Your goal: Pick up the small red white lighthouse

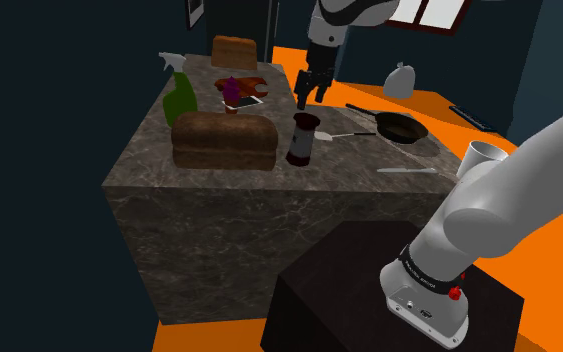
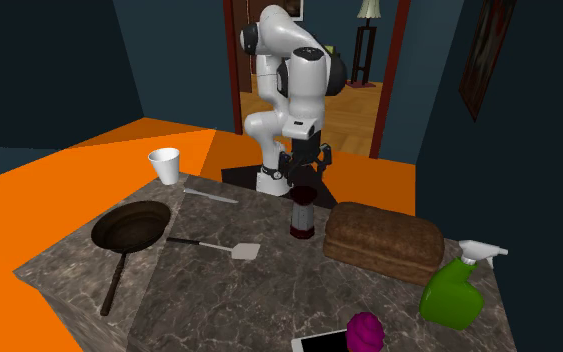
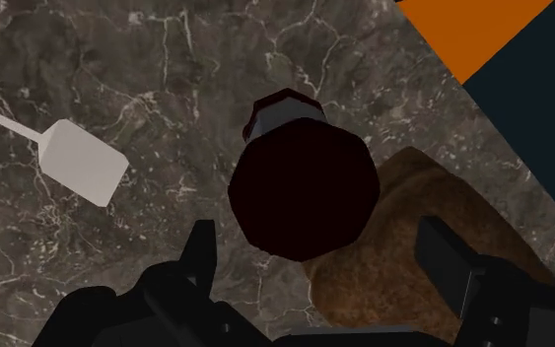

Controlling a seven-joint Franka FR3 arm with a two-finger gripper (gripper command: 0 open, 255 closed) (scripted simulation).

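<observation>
The lighthouse [image 1: 303, 140] is a small dark red and white tower standing upright on the marble counter [image 1: 219, 200], just beside a brown bread loaf [image 1: 224, 141]. In the second exterior view the lighthouse [image 2: 302, 212] stands left of the loaf [image 2: 384, 240]. My gripper [image 1: 308, 97] hangs a short way above the lighthouse, open, nothing between its fingers. In the wrist view the lighthouse's dark top [image 3: 303, 187] lies just ahead of the gap between the two fingers [image 3: 202, 258], which stand wide apart.
A white spatula [image 2: 224, 247], a dark frying pan [image 2: 129, 227], a knife [image 2: 210, 196] and a white cup [image 2: 165, 165] lie on one side. A green spray bottle [image 2: 453, 288], a purple ball [image 2: 365, 330] and a phone [image 2: 321, 343] sit past the loaf.
</observation>
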